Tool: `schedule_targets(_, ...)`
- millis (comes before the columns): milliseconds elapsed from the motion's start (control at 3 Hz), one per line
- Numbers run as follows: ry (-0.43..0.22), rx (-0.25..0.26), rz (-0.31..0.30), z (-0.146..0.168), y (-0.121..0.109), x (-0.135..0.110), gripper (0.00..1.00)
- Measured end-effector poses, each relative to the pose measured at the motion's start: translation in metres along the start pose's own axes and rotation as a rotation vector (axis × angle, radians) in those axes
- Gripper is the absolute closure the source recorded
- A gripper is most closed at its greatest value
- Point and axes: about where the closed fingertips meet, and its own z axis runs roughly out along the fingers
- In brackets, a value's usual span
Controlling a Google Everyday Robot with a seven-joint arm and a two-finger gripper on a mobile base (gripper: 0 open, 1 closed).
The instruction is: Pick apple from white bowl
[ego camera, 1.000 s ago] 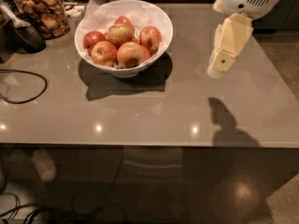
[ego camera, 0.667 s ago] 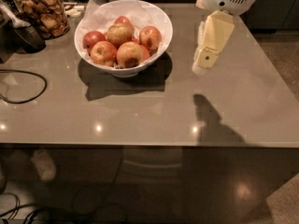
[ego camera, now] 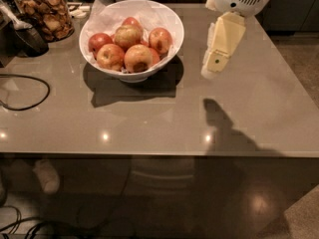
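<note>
Gripper (ego camera: 210, 69) hangs over the grey countertop (ego camera: 149, 126), pointing down and tilted a bit toward the left of the view. It's seen side-on as one cream slab, so can't tell whether it's spread or pressed together. Nothing visibly in it. Its shadow (ego camera: 222, 126) lies on the counter just below it in the view.

White bowl (ego camera: 172, 21) sits to the gripper's left, near but apart, w/ crumpled paper lining (ego camera: 107, 18) and approx. six apples piled in. The apple (ego camera: 138, 58), yellow-orange w/ a pink blush and dark stem dimple, is at the front of the pile, on the side of the bowl nearer the gripper than the far-left fruit. A duller brownish-yellow apple (ego camera: 127, 35) sits behind it, and a redder one (ego camera: 160, 40) is the closest fruit to the gripper.

Farther left, well away from the gripper: glass jar of brown snacks (ego camera: 45, 14) at the back corner and a black cable (ego camera: 27, 91) looping on the counter.
</note>
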Motion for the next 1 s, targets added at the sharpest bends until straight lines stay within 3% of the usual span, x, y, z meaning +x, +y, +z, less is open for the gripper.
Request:
schedule_targets(333,0.010,-0.034,-0.001,0.016,-0.010,-0.007,0.00)
schedule_targets(667,0.011,-0.058,0.005,0.028,-0.017,-0.015,0.09)
schedule_targets(1000,0.013,-0.072,0.015,0.035,-0.018,-0.021,0.09)
